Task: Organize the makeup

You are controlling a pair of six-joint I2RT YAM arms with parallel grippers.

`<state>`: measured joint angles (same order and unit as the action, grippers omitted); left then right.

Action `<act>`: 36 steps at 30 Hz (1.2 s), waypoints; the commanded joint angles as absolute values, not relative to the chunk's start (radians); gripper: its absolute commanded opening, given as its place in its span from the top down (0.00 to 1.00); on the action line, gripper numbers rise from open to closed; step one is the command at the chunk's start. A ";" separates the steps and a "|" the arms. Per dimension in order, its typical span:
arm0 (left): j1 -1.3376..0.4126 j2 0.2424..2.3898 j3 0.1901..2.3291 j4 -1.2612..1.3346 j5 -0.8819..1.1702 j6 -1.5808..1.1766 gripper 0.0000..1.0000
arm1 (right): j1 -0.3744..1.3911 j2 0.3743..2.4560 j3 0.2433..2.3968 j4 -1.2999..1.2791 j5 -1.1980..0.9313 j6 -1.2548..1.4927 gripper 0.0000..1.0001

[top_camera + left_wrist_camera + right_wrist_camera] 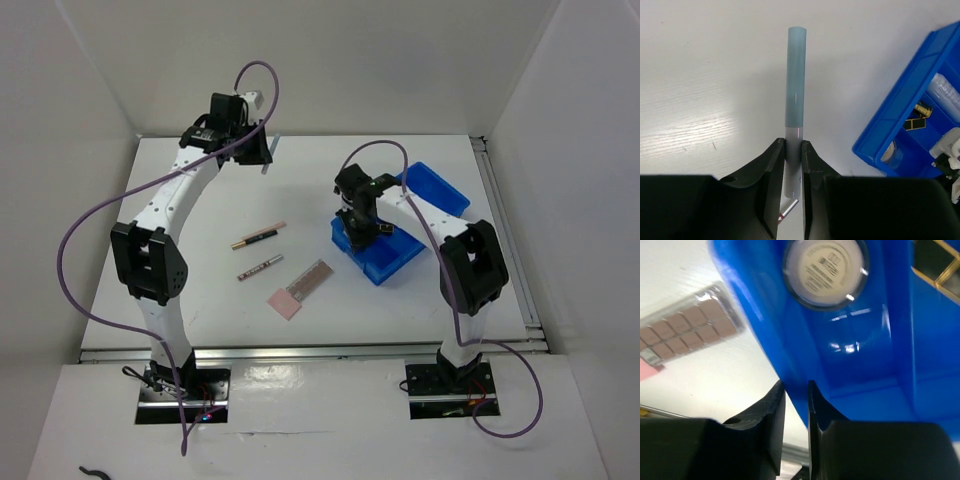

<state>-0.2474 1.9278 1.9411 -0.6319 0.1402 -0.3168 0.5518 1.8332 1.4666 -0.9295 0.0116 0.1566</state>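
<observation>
Above the table's (180, 300) far side, the left gripper (793, 145) is clenched on a slim blue-grey pencil (795, 75), whose long axis runs crosswise to the fingers. The blue tray (900, 115) lies to its right, well apart, across open tabletop. The right gripper (796, 390) pinches the tray's near wall, and a round compact (826, 270) sits inside.

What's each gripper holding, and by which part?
The left gripper pinches a blue-grey pencil by its pale end; the right gripper grips the tray, fingers astride its wall.
</observation>
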 commanded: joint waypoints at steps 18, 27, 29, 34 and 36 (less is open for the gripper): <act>-0.195 1.805 1.925 -0.635 0.183 -0.288 1.00 | 0.465 2.442 2.400 -1.008 -0.029 0.288 0.98; -0.195 1.759 1.885 -0.626 0.153 -0.328 1.00 | 0.458 2.456 2.299 -0.674 -0.288 0.531 0.98; -0.195 1.759 1.885 -0.626 0.153 -0.328 1.00 | 0.488 2.482 2.351 -0.641 -0.288 0.552 0.98; -0.186 1.750 1.894 -0.637 0.144 -0.328 1.00 | 0.525 2.505 2.428 -0.581 -0.341 0.592 0.52; -0.186 1.741 1.922 -0.646 0.153 -0.328 1.00 | 0.525 2.481 2.441 -0.592 -0.299 0.592 0.39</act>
